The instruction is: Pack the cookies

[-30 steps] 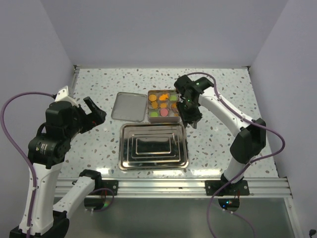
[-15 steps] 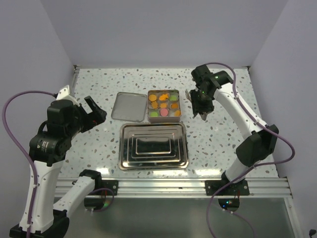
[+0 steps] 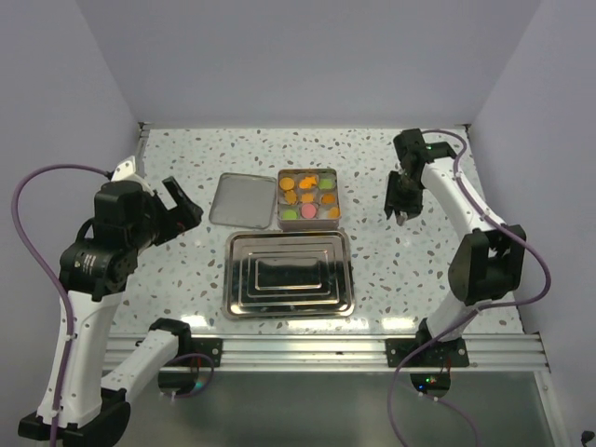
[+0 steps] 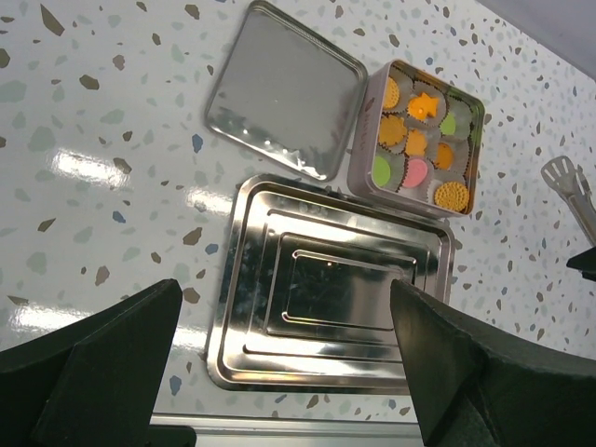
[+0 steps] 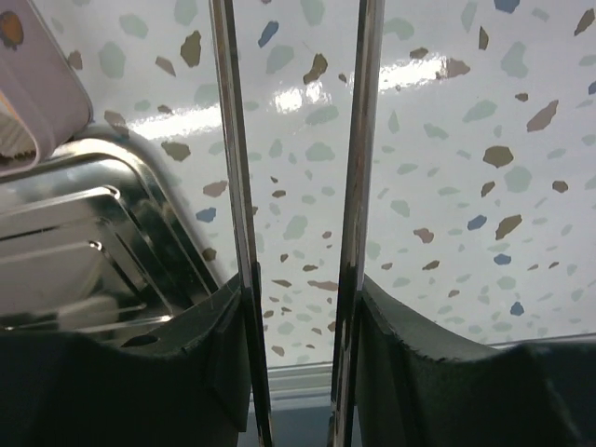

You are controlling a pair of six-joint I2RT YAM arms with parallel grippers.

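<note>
Away goes the right pincer [image 3: 401,200]: a second ago it was tucked against the tin's right side, and now it hangs over bare tabletop [image 3: 419,270] a short way to the right of the tin. Its dark fingers are clamped on a pair of steel tongs [image 5: 230,186]. These are two thin, mirror-bright strips running parallel out from between the pads, with a narrow gap between them. Below them is a glossy white surface flecked with grey, brown and blue chips. From the left wrist view, one tong tip shows as a flat, slotted paddle.

The cookies [image 4: 424,140] sit where they were, nine of them in a three-by-three grid inside the small square tin [image 3: 309,223]. It has pale walls and rounded corners, and stands toward the far edge at about mid-width. Each cookie rests in one of the pleated white paper cups [image 4: 399,166]: waffle-textured orange discs, smooth green and pink rounds, orange flower shapes and one star-like piece.

Just beside the tin on its left lies the flat lid [image 3: 244,199], dull grey metal with rounded corners. Toward the near edge is the rectangular tray [image 3: 289,275], polished stainless steel with stepped ridges nested inward.

Over on the left side, the left pincer [image 3: 179,207] hovers with its matte black fingers spread wide apart.
</note>
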